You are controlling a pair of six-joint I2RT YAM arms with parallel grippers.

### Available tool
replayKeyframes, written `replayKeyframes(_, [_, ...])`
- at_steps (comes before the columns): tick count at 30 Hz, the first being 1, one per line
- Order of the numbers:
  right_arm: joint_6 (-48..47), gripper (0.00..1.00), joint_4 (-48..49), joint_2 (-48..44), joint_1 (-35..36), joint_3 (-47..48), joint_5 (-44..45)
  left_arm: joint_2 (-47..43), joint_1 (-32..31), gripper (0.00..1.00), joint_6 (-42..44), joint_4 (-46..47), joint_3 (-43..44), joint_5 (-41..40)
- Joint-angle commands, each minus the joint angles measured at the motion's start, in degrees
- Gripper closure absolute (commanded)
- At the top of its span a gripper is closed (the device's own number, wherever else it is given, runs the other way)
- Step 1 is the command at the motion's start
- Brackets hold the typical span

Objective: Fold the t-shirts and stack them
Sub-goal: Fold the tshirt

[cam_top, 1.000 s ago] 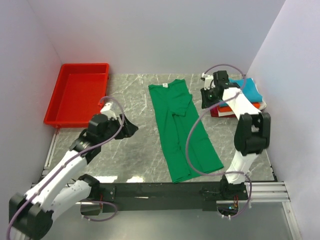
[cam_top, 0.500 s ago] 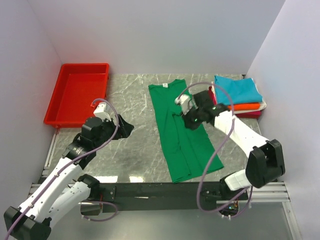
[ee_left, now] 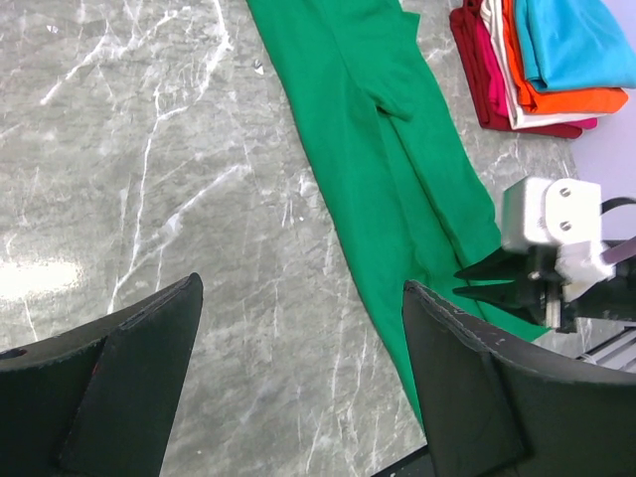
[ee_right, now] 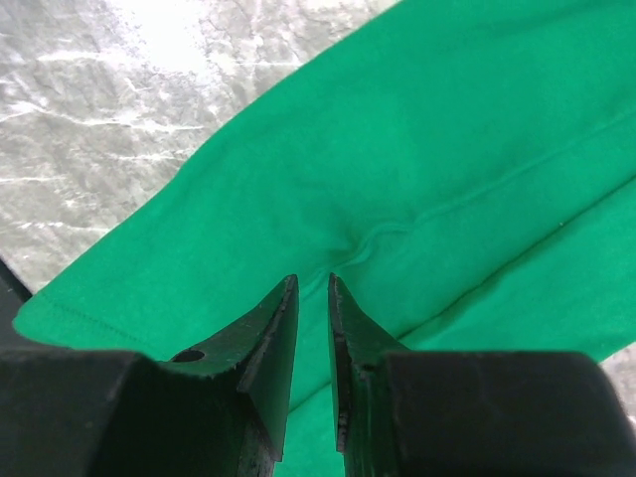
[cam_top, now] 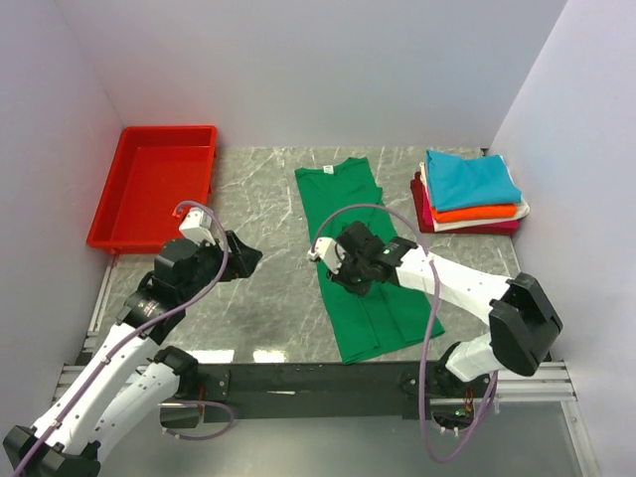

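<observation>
A bright green t-shirt lies folded into a long strip down the middle of the marble table; it also shows in the left wrist view and the right wrist view. A stack of folded t-shirts, teal on orange, white and red, sits at the back right and shows in the left wrist view. My right gripper hovers low over the strip's lower half, its jaws almost shut with only a narrow slit and nothing between them. My left gripper is wide open and empty over bare table left of the shirt.
A red plastic tray stands at the back left. White walls close in the left, back and right sides. The arms' black base rail runs along the near edge, just below the shirt's hem.
My right gripper has swung from the stack at the back right, across and down to the green shirt's lower half. My left arm has barely moved.
</observation>
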Motion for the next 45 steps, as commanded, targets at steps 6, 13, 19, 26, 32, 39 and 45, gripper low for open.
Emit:
replayKeyframes(6, [0.1,0.74,3.2,4.6,5.1,-1.1,6.1,-1.4,-0.1,0.13,0.0,-0.2,-0.9,-0.8])
replayKeyframes(13, [0.5,0.74,3.6,6.0,6.1,-1.5,6.9,-2.0,-0.1,0.13,0.2,-0.3,-0.9,-0.8])
replayKeyframes(19, [0.7,0.73,4.0,6.6,6.4,-2.0,8.2,-1.6,-0.1,0.13,0.4,-0.3,-1.0,-0.8])
replayKeyframes(26, [0.9,0.73,4.3,7.8,6.6,-2.3,8.4,-1.3,-0.1,0.14,0.4,-0.3,-0.9,-0.7])
replayKeyframes(32, [1.0,0.73,4.8,8.5,6.9,-2.3,8.4,-1.3,-0.1,0.14,0.4,-0.4,-1.0,-0.8])
replayKeyframes(39, [1.3,0.73,5.3,9.0,6.9,-2.3,10.7,-0.6,-0.1,0.14,0.4,-0.5,-0.8,-0.8])
replayKeyframes(45, [1.4,0.73,4.6,8.2,7.4,-1.3,7.3,-0.9,-0.1,0.14,0.3,-0.7,-0.8,-0.8])
